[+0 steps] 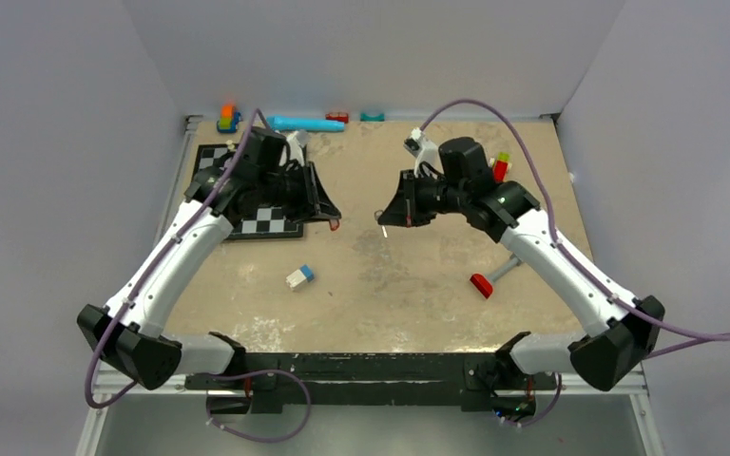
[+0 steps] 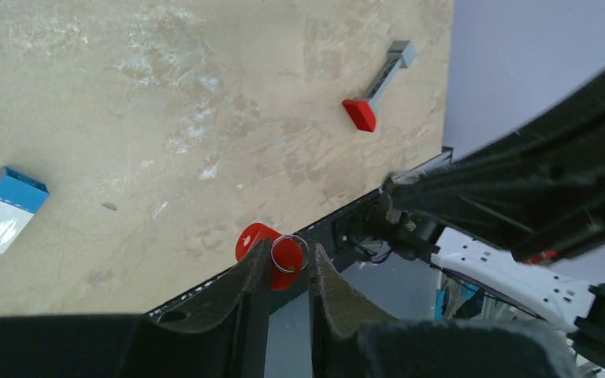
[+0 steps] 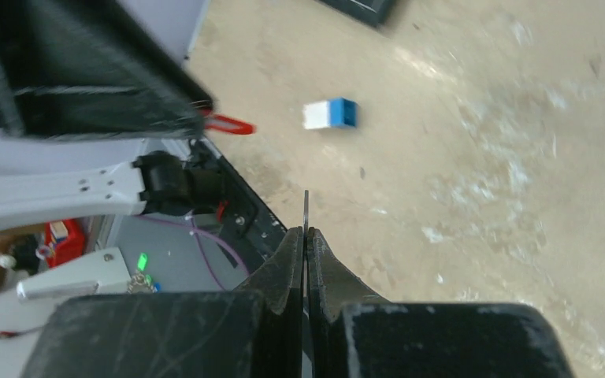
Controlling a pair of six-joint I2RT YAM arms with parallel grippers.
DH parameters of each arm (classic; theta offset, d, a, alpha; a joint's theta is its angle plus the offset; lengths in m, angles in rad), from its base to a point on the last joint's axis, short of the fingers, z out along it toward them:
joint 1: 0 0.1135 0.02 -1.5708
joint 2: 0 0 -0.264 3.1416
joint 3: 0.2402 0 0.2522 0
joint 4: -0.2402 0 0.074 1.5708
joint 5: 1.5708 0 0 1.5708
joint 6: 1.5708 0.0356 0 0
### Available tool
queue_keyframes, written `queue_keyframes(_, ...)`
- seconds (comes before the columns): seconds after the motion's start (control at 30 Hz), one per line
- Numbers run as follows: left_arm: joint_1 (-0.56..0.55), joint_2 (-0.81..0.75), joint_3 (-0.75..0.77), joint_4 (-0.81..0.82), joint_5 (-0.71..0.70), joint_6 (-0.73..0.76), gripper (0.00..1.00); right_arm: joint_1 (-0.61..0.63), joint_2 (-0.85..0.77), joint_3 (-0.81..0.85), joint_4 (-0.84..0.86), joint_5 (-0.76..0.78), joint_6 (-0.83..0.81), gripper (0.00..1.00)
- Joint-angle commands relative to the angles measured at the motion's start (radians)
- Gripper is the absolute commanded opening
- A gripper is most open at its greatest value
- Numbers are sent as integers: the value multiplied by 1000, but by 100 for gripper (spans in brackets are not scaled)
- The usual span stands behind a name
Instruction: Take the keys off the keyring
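Note:
My left gripper [image 1: 331, 219] is held above the table with its fingers closed on a small silver keyring [image 2: 291, 253]. A red key head [image 2: 287, 268] hangs in the ring, and a second red piece [image 2: 250, 237] shows behind the left finger. The same red shows below that gripper in the right wrist view [image 3: 230, 124]. My right gripper [image 1: 384, 218] faces it a short way off. It is shut on a thin metal key [image 3: 306, 209], seen edge-on and sticking out past the fingertips. A toy with a red head [image 1: 481, 284] and a grey shaft lies on the table at the right.
A blue and white block [image 1: 299, 276] lies near the table's middle. A checkerboard plate [image 1: 264, 221] sits under the left arm. Toy blocks [image 1: 228, 118], a blue tube [image 1: 304, 123] and small pieces [image 1: 372, 116] line the far edge. A red and green block [image 1: 501, 166] stands behind the right arm.

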Motion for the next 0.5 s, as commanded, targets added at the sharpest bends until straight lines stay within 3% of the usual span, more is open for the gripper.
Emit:
queue_keyframes(0.0, -27, 19, -139, 197, -47, 35, 0, -101, 3, -222, 267, -139, 133, 0)
queue_keyframes(0.17, -42, 94, -273, 314, -68, 51, 0, -102, 120, -320, 312, -122, 87, 0)
queue_keyframes(0.47, -65, 280, -337, 391, -58, 87, 4, -101, 265, -386, 407, -60, 69, 0)
